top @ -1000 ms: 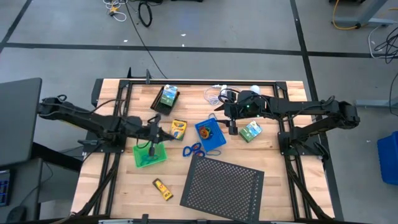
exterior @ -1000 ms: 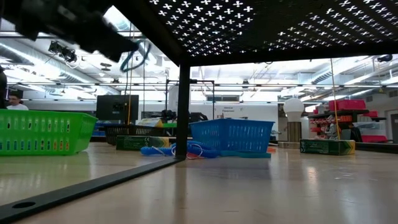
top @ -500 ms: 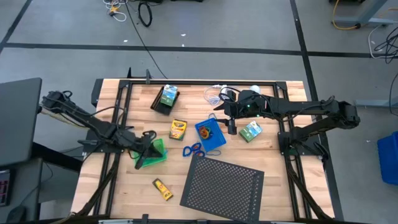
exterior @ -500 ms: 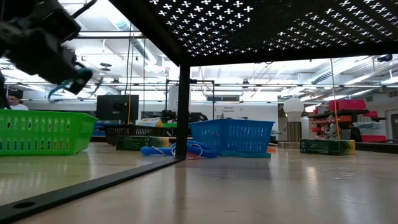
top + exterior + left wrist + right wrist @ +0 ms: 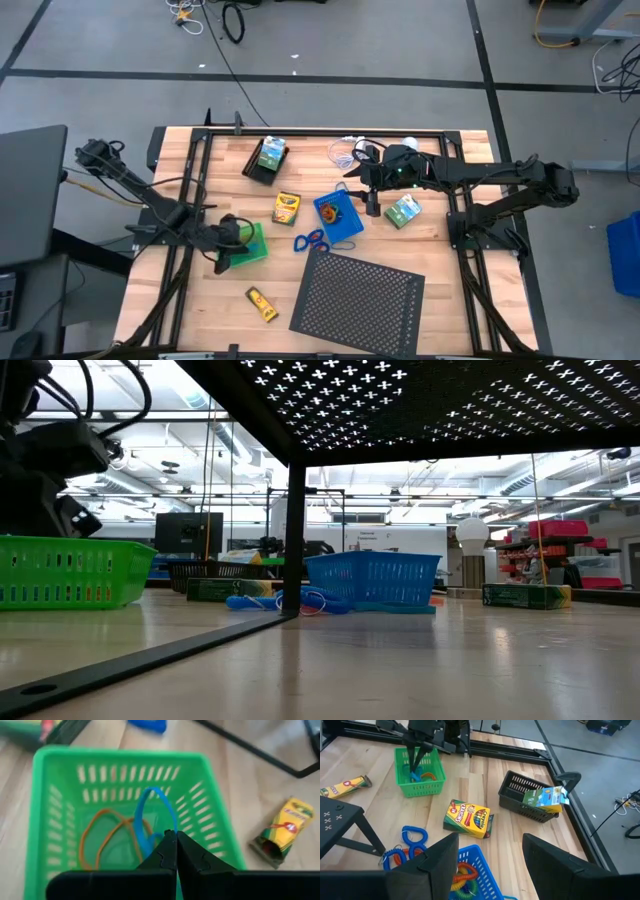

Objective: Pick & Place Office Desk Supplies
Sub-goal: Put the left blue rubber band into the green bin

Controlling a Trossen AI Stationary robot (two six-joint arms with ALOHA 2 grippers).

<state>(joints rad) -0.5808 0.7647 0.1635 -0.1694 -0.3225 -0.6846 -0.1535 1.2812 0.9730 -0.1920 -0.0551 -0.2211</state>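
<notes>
Upright, blue loop (image 5: pixel 152 817) in closed left end effector (image 5: pixel 176 851) over green tray (image 5: pixel 45 775).

A blue loop (image 5: pixel 152 820) stands upright beside a flat orange loop (image 5: pixel 107 835) inside the green tray (image 5: pixel 55 785).

The slotted tray (image 5: pixel 60 780) is bright green, holding an orange loop (image 5: pixel 102 832) and a blue loop (image 5: pixel 155 815). The crayon box (image 5: pixel 468 818) is yellow and green (red lettering). The perforated sheet (image 5: pixel 360 292) is black.
</notes>
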